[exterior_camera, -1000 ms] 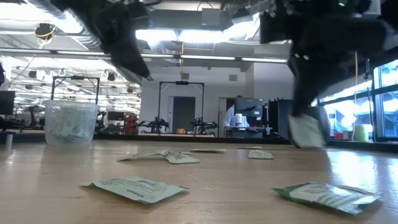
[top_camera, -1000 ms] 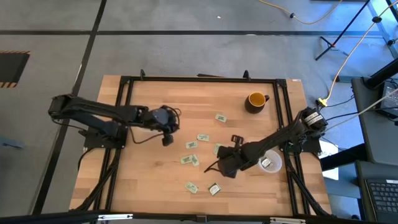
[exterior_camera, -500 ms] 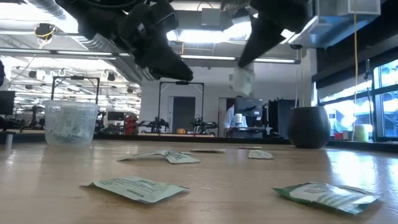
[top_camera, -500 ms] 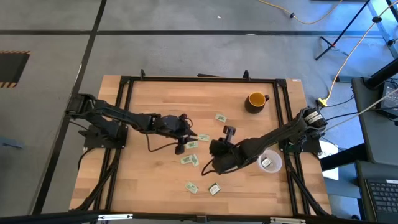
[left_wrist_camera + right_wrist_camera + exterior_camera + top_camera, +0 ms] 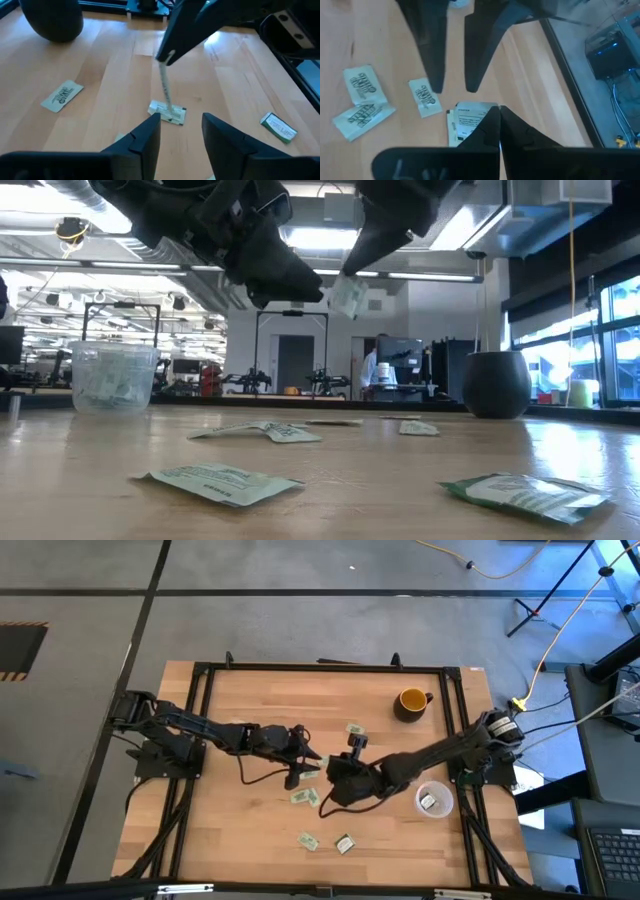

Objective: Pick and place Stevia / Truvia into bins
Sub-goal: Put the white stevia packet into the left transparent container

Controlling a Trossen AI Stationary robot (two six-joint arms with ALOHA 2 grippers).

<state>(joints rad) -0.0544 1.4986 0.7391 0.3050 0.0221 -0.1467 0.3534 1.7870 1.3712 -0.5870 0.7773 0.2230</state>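
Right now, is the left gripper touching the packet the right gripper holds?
Apart. The left wrist view shows the left gripper's open fingers short of the packet hanging from the right gripper.

Non-task surroundings on and around the wooden table

A dark mug (image 5: 410, 701) with a yellow-orange inside is standing upright near the far right corner of the wooden tabletop (image 5: 250, 830), well apart from everything else on it; in the low view the same mug (image 5: 497, 384) is showing as a dark rounded shape at the right. A black metal frame (image 5: 320, 667) is running around the table's edges. A yellow cable (image 5: 560, 625) is trailing across the grey floor (image 5: 80, 600) beyond the table's right side, beside a dark tripod leg (image 5: 545, 600). In the room behind, ceiling lights (image 5: 320, 237) are glowing and a person (image 5: 370, 370) is standing far off.
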